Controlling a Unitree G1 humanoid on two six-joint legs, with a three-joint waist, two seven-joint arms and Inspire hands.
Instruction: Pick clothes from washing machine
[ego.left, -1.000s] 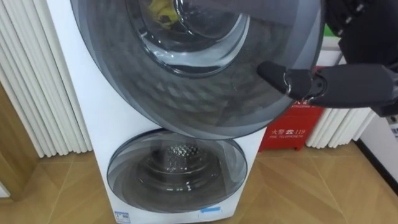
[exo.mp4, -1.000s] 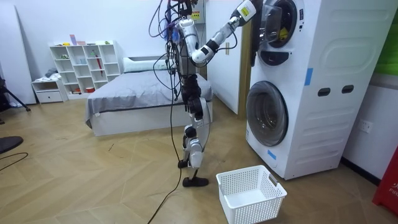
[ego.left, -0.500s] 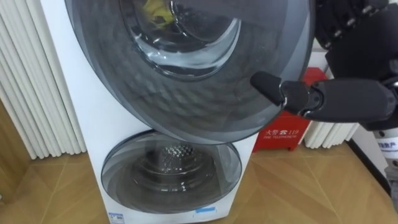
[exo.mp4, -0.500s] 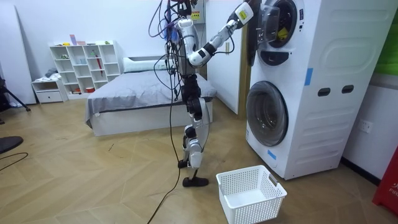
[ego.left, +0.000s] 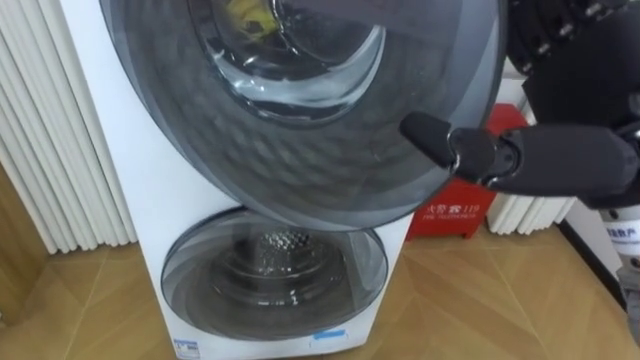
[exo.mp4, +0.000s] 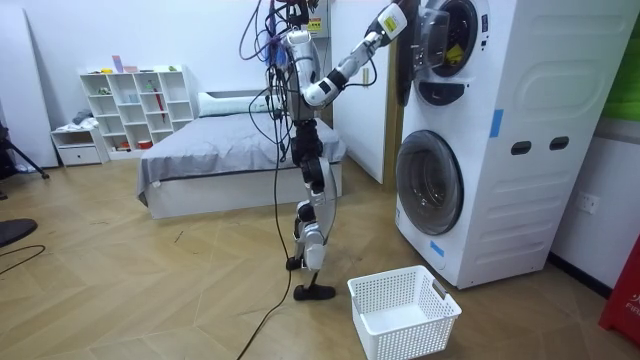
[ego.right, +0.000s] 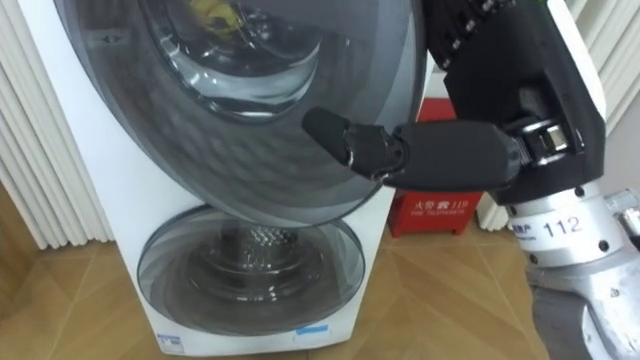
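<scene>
Before stacked washing machines (exo.mp4: 500, 140) at the room view's right, white laundry basket (exo.mp4: 403, 312) on the wooden floor lower centre; right hand (ego.left: 580, 70) raised at upper right of the frame, one dark finger (ego.left: 430, 135) laid across the ajar upper door (ego.left: 300, 160); grip impossible to tell, other fingers hidden; yellow clothes (ego.left: 250, 14) inside the upper drum, top centre; lower door (ego.left: 275, 275) closed, bottom centre.
</scene>
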